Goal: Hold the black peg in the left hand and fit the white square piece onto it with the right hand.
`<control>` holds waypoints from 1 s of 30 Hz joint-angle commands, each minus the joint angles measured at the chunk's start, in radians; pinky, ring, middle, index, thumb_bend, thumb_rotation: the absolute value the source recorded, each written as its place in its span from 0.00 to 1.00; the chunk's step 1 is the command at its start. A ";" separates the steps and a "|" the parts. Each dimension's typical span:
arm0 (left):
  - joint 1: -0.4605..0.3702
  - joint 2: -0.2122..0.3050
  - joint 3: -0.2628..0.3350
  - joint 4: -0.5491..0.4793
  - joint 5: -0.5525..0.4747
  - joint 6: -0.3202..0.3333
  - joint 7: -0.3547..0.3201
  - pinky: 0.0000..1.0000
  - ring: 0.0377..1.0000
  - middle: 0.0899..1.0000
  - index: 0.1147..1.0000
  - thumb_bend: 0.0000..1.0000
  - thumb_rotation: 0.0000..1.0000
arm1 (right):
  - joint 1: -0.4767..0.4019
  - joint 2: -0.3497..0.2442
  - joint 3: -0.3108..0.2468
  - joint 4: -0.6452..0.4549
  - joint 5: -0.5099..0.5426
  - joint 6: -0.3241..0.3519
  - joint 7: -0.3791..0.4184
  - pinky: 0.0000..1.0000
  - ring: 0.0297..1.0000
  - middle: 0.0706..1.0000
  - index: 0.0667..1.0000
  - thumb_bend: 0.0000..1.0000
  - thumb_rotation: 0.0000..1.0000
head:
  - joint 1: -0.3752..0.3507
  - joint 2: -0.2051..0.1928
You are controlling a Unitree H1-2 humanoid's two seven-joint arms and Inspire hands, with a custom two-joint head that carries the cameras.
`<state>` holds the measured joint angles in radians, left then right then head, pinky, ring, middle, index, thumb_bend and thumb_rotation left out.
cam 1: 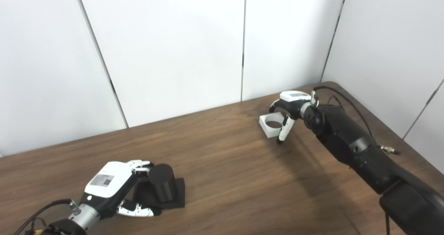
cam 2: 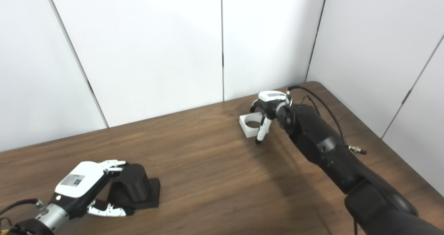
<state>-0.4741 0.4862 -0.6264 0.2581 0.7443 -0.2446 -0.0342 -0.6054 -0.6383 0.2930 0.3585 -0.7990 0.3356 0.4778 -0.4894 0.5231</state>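
The black peg [cam 1: 162,187], a short upright cylinder on a flat black square base [cam 1: 177,193], stands on the table at the front left. My left hand [cam 1: 110,185] is open beside it, fingers [cam 1: 139,164] reaching behind the peg's top and thumb low along the base's front. The white square piece [cam 1: 272,124], with a round hole, lies flat on the table at the back right. My right hand [cam 1: 290,105] hovers over its right side, curled fingers above the far edge and thumb pointing down at the near corner, tip at the table. The piece is not lifted.
The brown wooden table [cam 1: 229,172] runs back to white wall panels [cam 1: 173,47]. Its right edge slants close behind my right arm [cam 1: 350,141], and a cable loops over that arm.
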 commanded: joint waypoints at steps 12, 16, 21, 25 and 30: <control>0.083 0.035 -0.055 0.004 0.057 0.016 -0.158 0.75 0.85 0.83 0.43 0.52 0.06 | -0.087 -0.010 0.077 0.104 -0.032 -0.026 -0.064 0.77 0.84 0.85 0.53 0.69 0.17 | 0.011 0.016; 0.085 0.035 -0.051 -0.002 0.056 0.018 -0.160 0.74 0.85 0.83 0.43 0.52 0.06 | -0.087 -0.020 0.097 0.093 -0.040 -0.027 -0.068 0.72 0.81 0.79 0.45 0.53 0.14 | 0.011 0.016; 0.086 0.033 -0.048 -0.002 0.053 0.026 -0.169 0.74 0.85 0.83 0.43 0.52 0.06 | -0.081 -0.033 0.102 0.062 -0.037 -0.019 -0.042 0.74 0.82 0.77 0.45 0.52 0.14 | 0.015 0.021; 0.087 0.031 -0.047 -0.003 0.057 0.028 -0.167 0.74 0.85 0.83 0.43 0.52 0.06 | -0.068 -0.038 0.078 0.039 -0.011 -0.026 -0.048 0.76 0.82 0.77 0.45 0.52 0.14 | 0.024 0.027; 0.090 0.028 -0.047 -0.010 0.055 0.029 -0.166 0.74 0.85 0.82 0.43 0.52 0.06 | -0.039 -0.034 0.024 0.010 0.022 -0.061 -0.123 0.80 0.86 0.78 0.44 0.52 0.13 | 0.052 0.041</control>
<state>-0.4606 0.4878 -0.6200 0.2111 0.7442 -0.2113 -0.0880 -0.6249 -0.6446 0.3417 0.3932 -0.7847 0.2963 0.3953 -0.4372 0.5630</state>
